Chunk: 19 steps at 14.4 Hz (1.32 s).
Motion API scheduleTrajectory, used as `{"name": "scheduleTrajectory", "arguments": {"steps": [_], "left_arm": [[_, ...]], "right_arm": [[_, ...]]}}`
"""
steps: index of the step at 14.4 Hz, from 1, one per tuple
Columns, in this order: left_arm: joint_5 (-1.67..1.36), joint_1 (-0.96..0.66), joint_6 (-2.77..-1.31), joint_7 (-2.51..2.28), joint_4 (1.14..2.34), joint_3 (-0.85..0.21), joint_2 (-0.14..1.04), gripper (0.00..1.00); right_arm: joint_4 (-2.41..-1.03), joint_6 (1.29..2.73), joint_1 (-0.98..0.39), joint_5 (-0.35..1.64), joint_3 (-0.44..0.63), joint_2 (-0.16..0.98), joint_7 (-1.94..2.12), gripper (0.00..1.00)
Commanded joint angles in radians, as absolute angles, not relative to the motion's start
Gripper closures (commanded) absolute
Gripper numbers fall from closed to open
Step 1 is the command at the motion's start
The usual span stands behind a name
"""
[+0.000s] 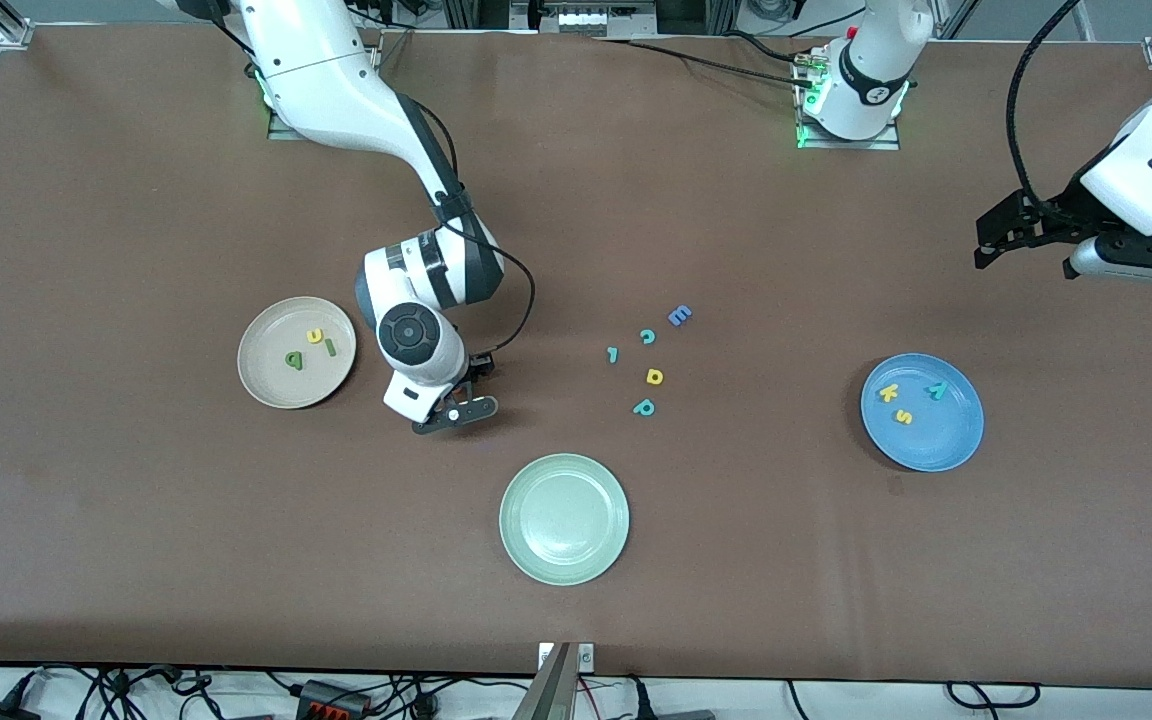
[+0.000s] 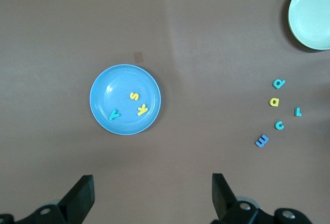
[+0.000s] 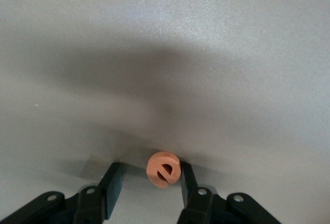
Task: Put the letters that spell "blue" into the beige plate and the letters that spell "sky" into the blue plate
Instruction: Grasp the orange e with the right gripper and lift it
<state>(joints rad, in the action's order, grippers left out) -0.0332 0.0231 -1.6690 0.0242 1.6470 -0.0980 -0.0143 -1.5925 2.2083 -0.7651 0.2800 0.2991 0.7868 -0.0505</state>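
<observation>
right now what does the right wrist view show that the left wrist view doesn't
Only the right wrist view shows the orange e, lying flat between the right hand's fingers, which are not yet fully closed on it.

Only the left wrist view shows the blue plate holding the yellow s, yellow k and teal y, the pale green plate, five loose letters, and the left hand, open above the table.

Both show the bare tabletop.

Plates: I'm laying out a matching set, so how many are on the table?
3: the beige plate toward the right arm's end, the blue plate toward the left arm's, the pale green plate nearest the front camera.
</observation>
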Motion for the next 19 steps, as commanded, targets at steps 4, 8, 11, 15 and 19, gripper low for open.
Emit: {"name": "scheduleTrajectory", "arguments": {"steps": [4, 8, 11, 15, 19], "left_arm": [[-0.028, 0.028, -1.649, 0.026, 1.614, -0.104, 0.002, 0.00], [-0.028, 0.028, -1.649, 0.026, 1.612, -0.104, 0.002, 0.00], [-0.028, 0.026, -1.651, 0.026, 1.612, -0.104, 0.002, 0.00], [-0.028, 0.026, -1.651, 0.026, 1.612, -0.104, 0.002, 0.00], [-0.028, 0.026, -1.651, 0.025, 1.612, -0.104, 0.002, 0.00]], "right_arm": [[-1.588, 2.203, -0.753, 0.285, 0.301, 0.796, -0.054, 0.72], [-1.588, 2.203, -0.750, 0.285, 0.302, 0.795, -0.052, 0.91], [-1.589, 2.197, -0.753, 0.293, 0.328, 0.772, -0.066, 0.92], [-1.623, 2.068, -0.761, 0.290, 0.409, 0.680, -0.066, 0.92], [-1.839, 2.051, -0.761, 0.284, 0.501, 0.539, -0.028, 0.92]]}}
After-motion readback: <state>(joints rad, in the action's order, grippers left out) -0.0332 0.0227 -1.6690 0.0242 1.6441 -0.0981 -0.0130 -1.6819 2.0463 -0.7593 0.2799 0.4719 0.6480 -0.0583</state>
